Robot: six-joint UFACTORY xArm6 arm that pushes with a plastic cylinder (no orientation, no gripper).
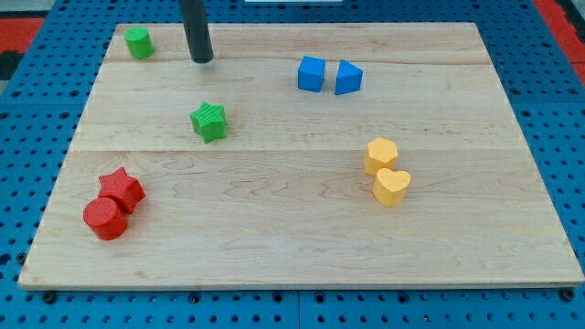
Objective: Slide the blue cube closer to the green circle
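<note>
The blue cube point(311, 73) sits near the view's top, right of centre, touching or nearly touching a blue triangular block point(347, 79) on its right. The green circle point(139, 42) stands at the board's top left corner. My tip point(202, 59) rests on the board between them, a short way right of the green circle and well left of the blue cube, touching neither.
A green star point(209, 121) lies below my tip. A red star point(122, 189) and red cylinder point(105, 218) sit together at bottom left. A yellow hexagon point(381, 155) and yellow heart point(392, 186) sit at right. The wooden board point(292, 256) lies on blue pegboard.
</note>
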